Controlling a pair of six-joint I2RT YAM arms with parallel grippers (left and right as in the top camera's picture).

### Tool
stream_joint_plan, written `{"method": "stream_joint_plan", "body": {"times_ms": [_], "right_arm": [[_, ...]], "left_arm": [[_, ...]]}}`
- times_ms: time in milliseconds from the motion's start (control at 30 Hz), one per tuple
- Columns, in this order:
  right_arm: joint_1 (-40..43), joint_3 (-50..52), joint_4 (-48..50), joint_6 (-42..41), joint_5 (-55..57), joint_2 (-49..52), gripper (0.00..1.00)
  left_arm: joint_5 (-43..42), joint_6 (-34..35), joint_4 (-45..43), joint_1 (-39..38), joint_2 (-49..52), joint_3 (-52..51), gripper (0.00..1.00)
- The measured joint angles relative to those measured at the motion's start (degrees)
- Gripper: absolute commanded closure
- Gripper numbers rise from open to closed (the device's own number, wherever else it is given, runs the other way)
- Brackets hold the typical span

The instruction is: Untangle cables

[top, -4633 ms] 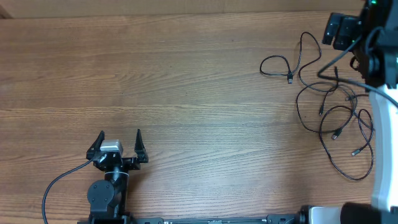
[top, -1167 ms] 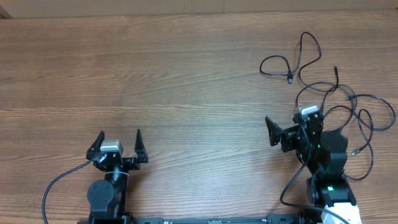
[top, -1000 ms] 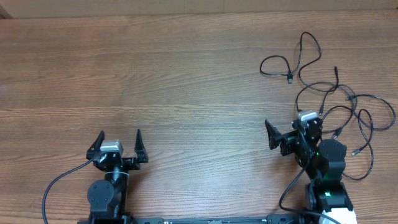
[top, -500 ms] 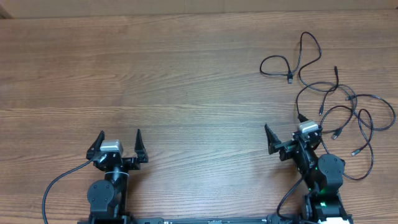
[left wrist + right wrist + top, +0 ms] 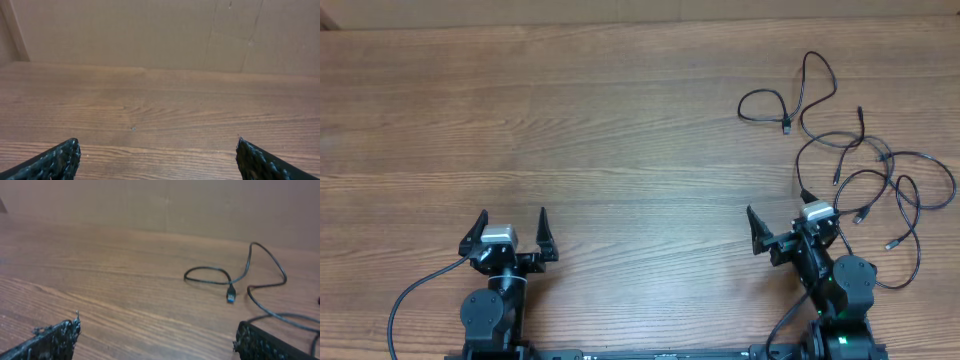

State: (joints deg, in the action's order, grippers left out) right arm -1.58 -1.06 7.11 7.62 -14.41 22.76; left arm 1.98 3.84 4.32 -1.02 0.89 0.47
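Only the black fingertips of the left claw point(image 5: 157, 141) and right claw point(image 5: 157, 325) clear the wrist cameras' lower edges, the cables point(image 5: 230, 294) run off the right wrist frame at right, and from overhead their plugs point(image 5: 787, 125) are too small to identify.

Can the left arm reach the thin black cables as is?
Doubtful: thin black cables lie far right, open left gripper far left. Nothing lies between, but the right gripper sits much closer.

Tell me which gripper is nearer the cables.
Right. The right gripper sits open at the near edge of the cables. The left gripper, also open, is far off across the table to their left.
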Motion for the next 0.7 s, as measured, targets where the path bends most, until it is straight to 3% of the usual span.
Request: {"method": "stream_joint_plan", "body": {"times_ms": [233,700], "right_arm": [[0.0,0.0,-10.36,-0.09,2.67,-10.93,0.0],[0.0,0.0,-11.17,-0.09,4.2,-21.4,0.0]], "left_arm": [[0.0,0.0,0.04,0.0,-0.02,0.0,0.0],[0.0,0.0,0.07,0.0,-0.02,0.0,0.01]]}}
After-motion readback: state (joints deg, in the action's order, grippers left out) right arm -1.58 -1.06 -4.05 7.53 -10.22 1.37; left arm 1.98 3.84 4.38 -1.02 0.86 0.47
